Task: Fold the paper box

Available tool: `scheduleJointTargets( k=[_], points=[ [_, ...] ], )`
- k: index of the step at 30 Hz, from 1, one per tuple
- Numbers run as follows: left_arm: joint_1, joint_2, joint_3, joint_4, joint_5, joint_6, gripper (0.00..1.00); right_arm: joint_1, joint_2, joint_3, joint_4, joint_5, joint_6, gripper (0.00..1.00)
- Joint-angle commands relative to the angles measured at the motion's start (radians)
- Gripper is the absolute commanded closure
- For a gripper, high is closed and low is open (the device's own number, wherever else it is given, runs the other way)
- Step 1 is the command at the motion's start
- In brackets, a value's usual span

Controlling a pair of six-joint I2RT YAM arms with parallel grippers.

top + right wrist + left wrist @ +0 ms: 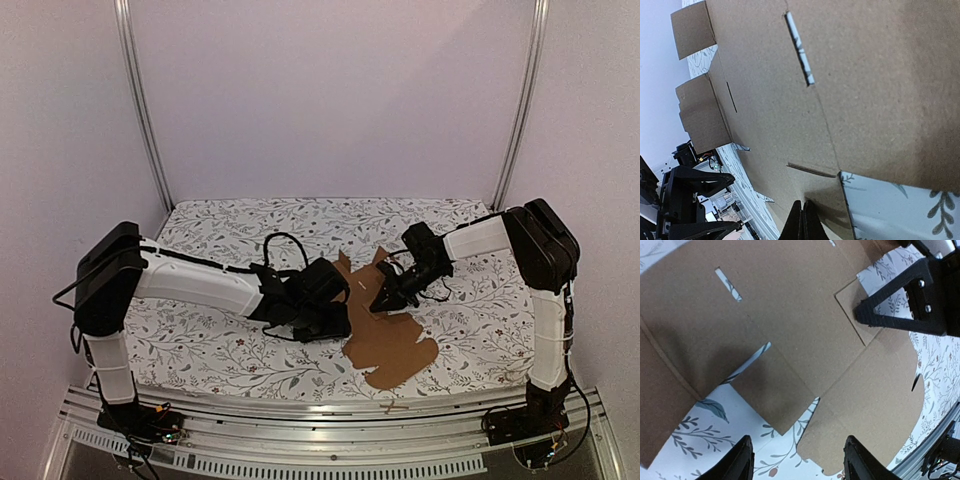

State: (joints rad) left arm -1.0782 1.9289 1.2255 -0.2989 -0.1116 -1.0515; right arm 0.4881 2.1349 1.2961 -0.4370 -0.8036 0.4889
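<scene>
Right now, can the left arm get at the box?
Probably yes: the left claw hangs open right over the box with nothing between, and the shut right claw is off to one side.

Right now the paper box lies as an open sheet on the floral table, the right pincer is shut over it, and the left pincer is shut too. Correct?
Not quite: the left pincer is open. The left wrist view shows its fingers standing apart over the paper box. The right pincer is shut, and the sheet lies on the table.
</scene>
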Motion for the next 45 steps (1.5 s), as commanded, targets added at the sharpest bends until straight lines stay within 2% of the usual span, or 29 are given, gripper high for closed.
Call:
scheduleJointTargets(
  k=[1, 14, 23, 45],
  points=[
    [0.027, 0.041, -0.012, 0.063, 0.03, -0.068, 0.39, 0.001, 0.073, -0.036, -0.06, 0.147, -0.003, 1.0],
    [0.05, 0.095, -0.017, 0.1, 0.087, -0.141, 0.39, -0.005, 0.077, -0.038, -0.057, 0.14, -0.001, 1.0],
    [0.047, 0.049, -0.04, 0.264, 0.065, -0.091, 0.4, -0.006, 0.079, -0.038, -0.055, 0.137, -0.001, 1.0],
    [0.05, 0.117, 0.084, 0.268, 0.085, -0.01, 0.42, -0.015, 0.085, -0.038, -0.052, 0.122, -0.003, 1.0]
  ],
)
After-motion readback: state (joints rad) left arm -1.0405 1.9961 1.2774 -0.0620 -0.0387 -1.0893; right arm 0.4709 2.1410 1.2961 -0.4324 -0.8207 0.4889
